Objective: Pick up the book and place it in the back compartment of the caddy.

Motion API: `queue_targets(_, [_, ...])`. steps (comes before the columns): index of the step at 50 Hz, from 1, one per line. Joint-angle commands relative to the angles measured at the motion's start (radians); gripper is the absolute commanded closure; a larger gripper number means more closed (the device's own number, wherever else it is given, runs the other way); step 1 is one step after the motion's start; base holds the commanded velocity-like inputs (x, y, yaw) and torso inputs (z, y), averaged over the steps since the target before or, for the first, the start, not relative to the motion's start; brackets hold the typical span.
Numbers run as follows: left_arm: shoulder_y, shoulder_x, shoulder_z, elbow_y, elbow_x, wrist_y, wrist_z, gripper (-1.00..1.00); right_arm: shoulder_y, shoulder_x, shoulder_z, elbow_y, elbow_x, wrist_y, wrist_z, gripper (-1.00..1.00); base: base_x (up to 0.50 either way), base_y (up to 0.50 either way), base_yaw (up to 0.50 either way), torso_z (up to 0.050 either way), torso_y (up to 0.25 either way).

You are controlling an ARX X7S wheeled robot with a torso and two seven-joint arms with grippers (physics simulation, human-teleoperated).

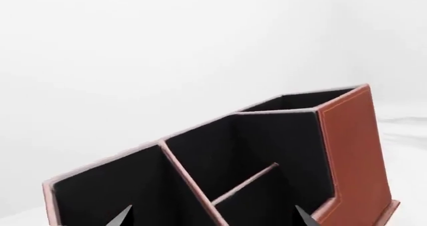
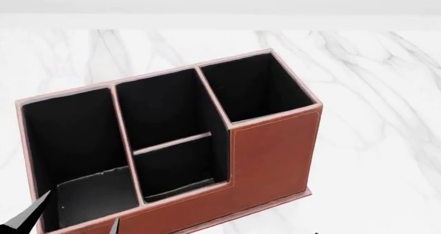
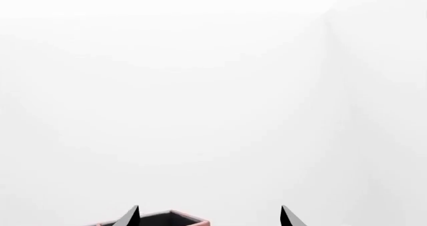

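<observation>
Both tools empty, only the left one over the caddy, book not clearly in view

The left tool (image 2: pixel 74 218) hangs with its fingers apart and nothing between them, above the near-left end of the caddy (image 2: pixel 276 151), over the long pocket (image 2: pixel 72 136). The right tool (image 3: pixel 210 217) is likewise spread and empty, in front of the caddy and clear of it. A flat grey patch (image 2: pixel 93 195) lies low in the long pocket; book or lining, I cannot tell. The back compartment (image 2: pixel 179 172) shows no clear book. The pick seems either done or pending, so the next move calls for locating the book first.
</observation>
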Motion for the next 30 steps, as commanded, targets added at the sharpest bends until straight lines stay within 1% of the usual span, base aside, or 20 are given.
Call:
queue_targets(1, [-0.082, -0.052, 0.035, -0.006, -0.049, -0.123, 0.112, -1.00, 0.000, 0.005, -0.002, -0.002, 0.005, -0.001, 0.003, -1.00, 0.00, 0.00, 0.00, 0.000, 0.000])
queue_targets(2, [-0.096, -0.072, 0.048, -0.003, -0.117, -0.132, 0.191, -1.00, 0.002, 0.004, -0.004, 0.000, 0.004, -0.001, 0.003, -1.00, 0.00, 0.00, 0.00, 0.000, 0.000])
queue_targets(3, [-0.100, -0.073, 0.047, -0.006, -0.115, -0.136, 0.189, -1.00, 0.002, 0.004, -0.004, 0.001, 0.003, -0.001, 0.003, -1.00, 0.00, 0.00, 0.00, 0.000, 0.000])
queue_targets(6, [-0.119, -0.092, 0.054, -0.015, -0.176, -0.142, 0.261, -1.00, 0.006, 0.003, -0.006, 0.005, 0.003, 0.002, 0.004, -1.00, 0.00, 0.00, 0.00, 0.000, 0.000])
queue_targets(8, [-0.124, -0.092, 0.045, -0.025, -0.201, -0.134, 0.275, -1.00, 0.007, 0.004, -0.007, 0.007, 0.003, 0.001, 0.004, -1.00, 0.00, 0.00, 0.00, 0.000, 0.000])
queue_targets(9, [-0.131, -0.102, 0.048, -0.029, -0.237, -0.130, 0.318, -1.00, 0.009, 0.003, -0.008, 0.010, 0.002, 0.001, 0.004, -1.00, 0.00, 0.00, 0.00, 0.000, 0.000])
queue_targets(10, [-0.131, -0.103, 0.048, -0.030, -0.237, -0.129, 0.319, -1.00, 0.009, 0.003, -0.008, 0.010, 0.002, 0.001, 0.004, -1.00, 0.00, 0.00, 0.00, 0.000, 0.000])
queue_targets(12, [-0.137, -0.117, 0.049, -0.033, -0.311, -0.124, 0.391, -1.00, 0.014, 0.004, -0.010, 0.016, 0.004, 0.001, 0.003, -1.00, 0.00, 0.00, 0.00, 0.000, 0.000])
queue_targets(15, [-0.151, -0.121, 0.048, -0.061, -0.369, -0.113, 0.455, -1.00, 0.018, 0.003, -0.013, 0.021, 0.005, 0.003, 0.003, -1.00, 0.00, 0.00, 0.00, 0.000, 0.000])
queue_targets(17, [-0.156, -0.121, 0.044, -0.072, -0.391, -0.105, 0.477, -1.00, 0.020, 0.003, -0.014, 0.023, 0.004, 0.004, 0.003, -1.00, 0.00, 0.00, 0.00, 0.000, 0.000])
queue_targets(19, [-0.165, -0.128, 0.048, -0.087, -0.436, -0.100, 0.536, -1.00, 0.023, 0.003, -0.016, 0.026, 0.004, 0.006, 0.003, -1.00, 0.00, 0.00, 0.00, 0.000, 0.000])
queue_targets(21, [-0.169, -0.132, 0.053, -0.091, -0.443, -0.104, 0.552, -1.00, 0.021, 0.004, -0.016, 0.024, 0.003, 0.006, 0.004, -1.00, 0.00, 0.00, 0.00, 0.000, 0.000])
queue_targets(23, [-0.173, -0.123, 0.052, -0.105, -0.432, -0.100, 0.542, -1.00, 0.021, 0.004, -0.016, 0.024, 0.002, 0.007, 0.005, -1.00, 0.00, 0.00, 0.00, 0.000, 0.000])
queue_targets(29, [-0.180, -0.142, 0.093, -0.106, -0.441, -0.125, 0.608, -1.00, 0.023, 0.006, -0.017, 0.027, 0.004, 0.007, 0.007, -1.00, 0.00, 0.00, 0.00, 0.000, 0.000])
queue_targets(30, [-0.186, -0.151, 0.109, -0.105, -0.449, -0.141, 0.639, -1.00, 0.022, 0.006, -0.017, 0.026, 0.004, 0.006, 0.008, -1.00, 0.00, 0.00, 0.00, 0.000, 0.000])
